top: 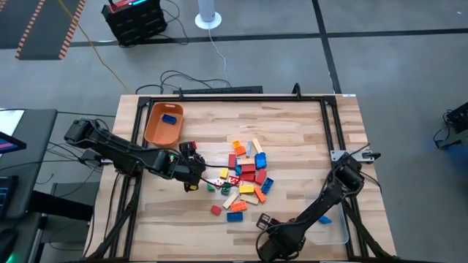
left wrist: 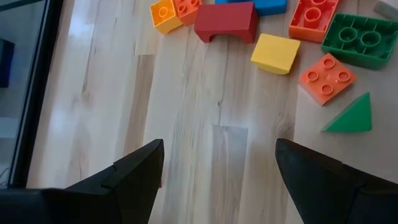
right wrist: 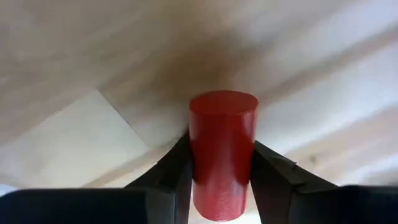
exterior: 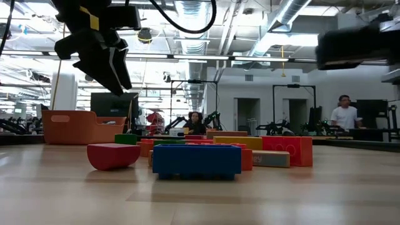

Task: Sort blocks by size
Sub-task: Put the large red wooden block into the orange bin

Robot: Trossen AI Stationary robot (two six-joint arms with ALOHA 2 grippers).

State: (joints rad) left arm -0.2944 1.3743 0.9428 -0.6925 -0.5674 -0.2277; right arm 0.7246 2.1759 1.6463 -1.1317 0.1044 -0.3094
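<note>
Left gripper (top: 193, 172) hangs just off the left edge of the pile of blocks (top: 245, 173) in the middle of the table (top: 292, 131), and its fingers are spread wide with nothing between them. Through its wrist camera there's bare wood under the fingers (left wrist: 134, 174), and past them a scatter of pieces: a red arch block (left wrist: 225, 20), a yellow square (left wrist: 275, 53), a small orange brick (left wrist: 328, 76), a green wedge (left wrist: 352, 116) and a bigger green brick (left wrist: 362, 38).

From table height that gripper (exterior: 103, 59) sits up in the air, clear of the wood, with a red rounded piece (exterior: 113, 155) and a long blue brick (exterior: 196, 160) lying nearest the lens.

Over at the near edge, right gripper (top: 265, 223) is low by the table front, fingers pinched on a red cylinder (right wrist: 222, 152), which stands up between them above the wood.

An orange bin (top: 163, 123) sits at the far left corner with a blue block (top: 171, 118) inside it. A clear tray (top: 330, 228) lies at the near right corner, partly under the right arm, with something blue (top: 325, 218) in it. People (exterior: 345, 112) are standing in the room behind the table.
</note>
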